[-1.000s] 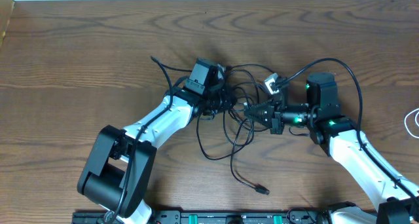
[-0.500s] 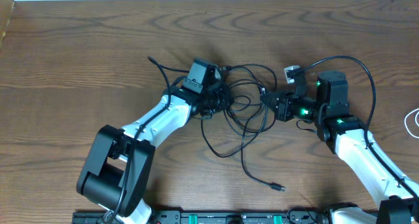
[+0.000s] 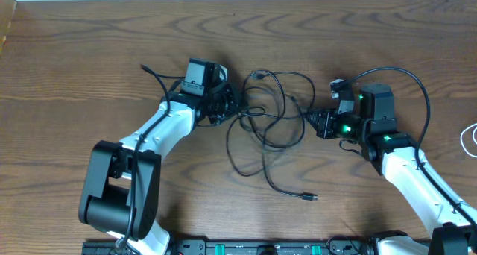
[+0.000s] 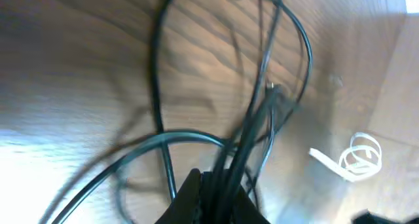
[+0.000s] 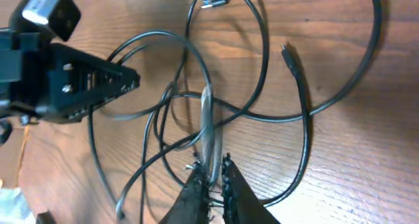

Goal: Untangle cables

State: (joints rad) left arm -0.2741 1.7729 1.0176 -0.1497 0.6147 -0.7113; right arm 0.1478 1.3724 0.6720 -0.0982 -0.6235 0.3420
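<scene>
On the dark wood-grain bench [image 3: 112,46], a loose knot of thin black cables [image 3: 257,112] with small plug ends lies at the middle, between the two arms. The left pincer [image 3: 232,112] sits at the tangle's left edge and the right pincer [image 3: 307,121] at its right edge, the two facing each other across the loops.

From the left wrist, the left pincer [image 4: 219,185] is closed, its dark fingers pressed together on a bundle of several black strands that fan upward away from it. That view is blurred, so I cannot count the strands.

From the right wrist, the right pincer [image 5: 213,175] is nearly closed, its fingertips pinching a single strand that runs straight up into the crossing loops. The left pincer [image 5: 127,80] shows there at upper left as a black wedge pointing into the tangle.

One free black plug end [image 3: 309,198] trails out toward the front of the bench, well apart from both pincers. Another plug end [image 3: 257,76] lies at the top of the knot.

A short white cable [image 3: 469,139] lies coiled at the far right edge of the bench, well apart from the black tangle; it also appears as a pale loop [image 4: 359,157] in the left wrist view.
</scene>
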